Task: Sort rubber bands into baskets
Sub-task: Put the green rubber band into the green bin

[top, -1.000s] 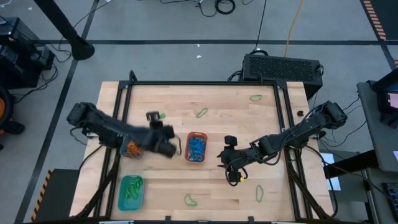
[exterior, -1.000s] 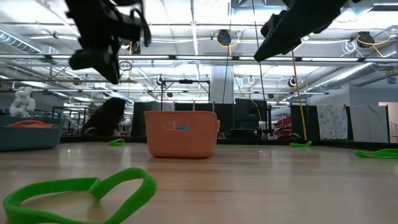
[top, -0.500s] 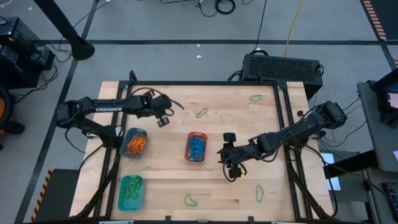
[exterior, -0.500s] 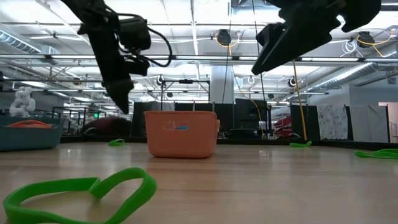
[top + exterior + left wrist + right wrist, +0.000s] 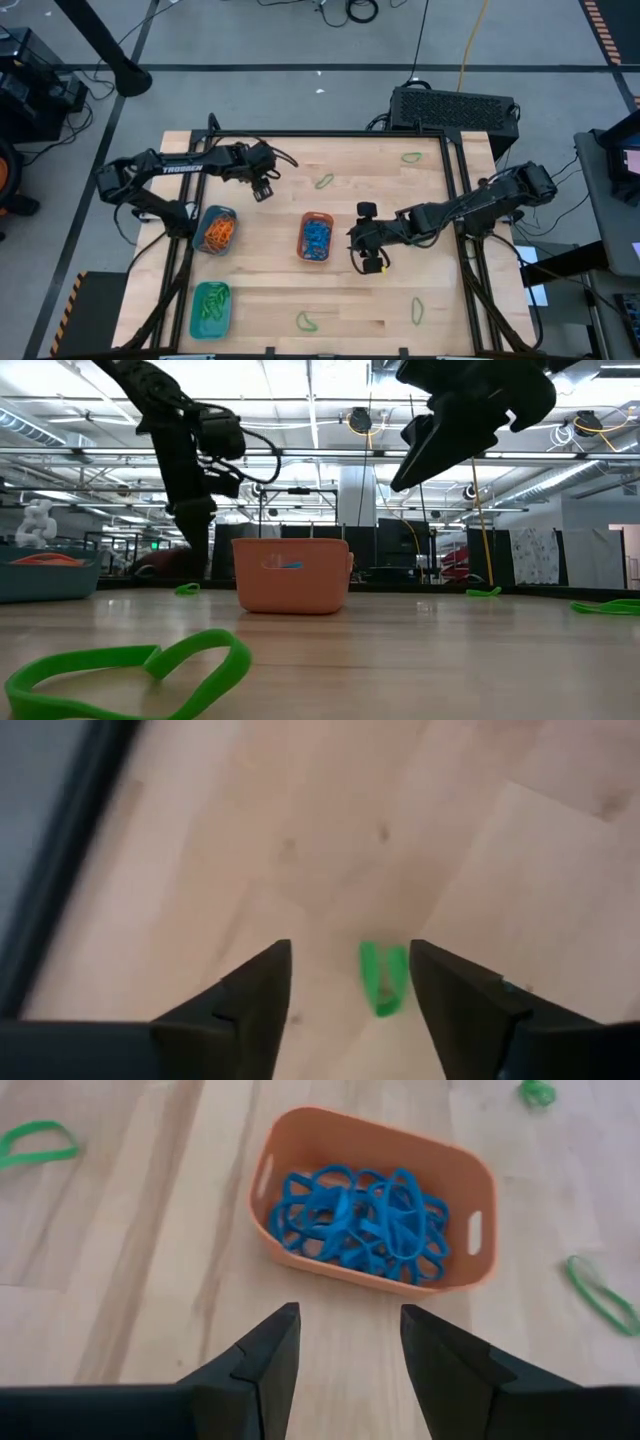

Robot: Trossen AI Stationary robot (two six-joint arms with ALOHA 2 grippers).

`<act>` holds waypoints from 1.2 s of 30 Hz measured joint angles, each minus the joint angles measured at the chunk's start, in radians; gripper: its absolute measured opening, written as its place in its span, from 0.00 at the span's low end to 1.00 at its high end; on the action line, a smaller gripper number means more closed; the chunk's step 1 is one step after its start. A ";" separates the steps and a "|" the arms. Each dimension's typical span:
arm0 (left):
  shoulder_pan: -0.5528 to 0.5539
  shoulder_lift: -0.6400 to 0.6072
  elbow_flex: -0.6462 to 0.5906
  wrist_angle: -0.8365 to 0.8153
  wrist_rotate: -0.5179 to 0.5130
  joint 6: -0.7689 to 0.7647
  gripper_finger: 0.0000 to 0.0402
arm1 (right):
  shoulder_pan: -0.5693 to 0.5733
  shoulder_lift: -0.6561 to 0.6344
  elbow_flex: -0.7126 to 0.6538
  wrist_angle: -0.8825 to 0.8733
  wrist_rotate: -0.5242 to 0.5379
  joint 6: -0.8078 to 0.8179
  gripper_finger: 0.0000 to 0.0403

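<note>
Green rubber band (image 5: 384,977) between open left end effector (image 5: 350,1005) fingers

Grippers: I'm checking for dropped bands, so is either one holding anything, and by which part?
Nothing is held. The left gripper stands open above a green band; the right gripper is open and empty near the orange basket.

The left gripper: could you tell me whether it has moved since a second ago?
Yes. In the high view the left gripper has swung from beside the orange basket toward the table's far-left part, above a green rubber band.
</note>
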 joint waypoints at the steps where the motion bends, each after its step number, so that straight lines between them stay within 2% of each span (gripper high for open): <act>1: 0.010 0.007 0.000 0.000 0.030 -0.002 0.54 | -0.006 0.000 0.000 0.001 -0.020 0.000 0.41; 4: 0.036 0.049 0.000 -0.001 0.090 -0.003 0.57 | -0.018 0.000 0.000 0.001 -0.055 0.003 0.41; 14: 0.083 0.184 0.000 -0.006 0.109 0.011 0.59 | -0.018 0.000 0.000 0.001 -0.055 0.022 0.41; 22: 0.101 0.214 0.002 0.003 0.225 0.051 0.59 | -0.017 0.000 0.000 -0.001 -0.055 0.026 0.41; 26: 0.105 0.214 0.002 -0.007 0.247 0.058 0.58 | -0.017 0.000 0.000 -0.003 -0.055 0.025 0.41; 30: 0.101 0.214 0.003 -0.028 0.262 0.084 0.45 | -0.017 0.000 0.000 -0.005 -0.055 0.024 0.41; 36: 0.100 0.214 0.003 -0.044 0.265 0.085 0.11 | -0.017 0.000 0.000 -0.005 -0.055 0.023 0.41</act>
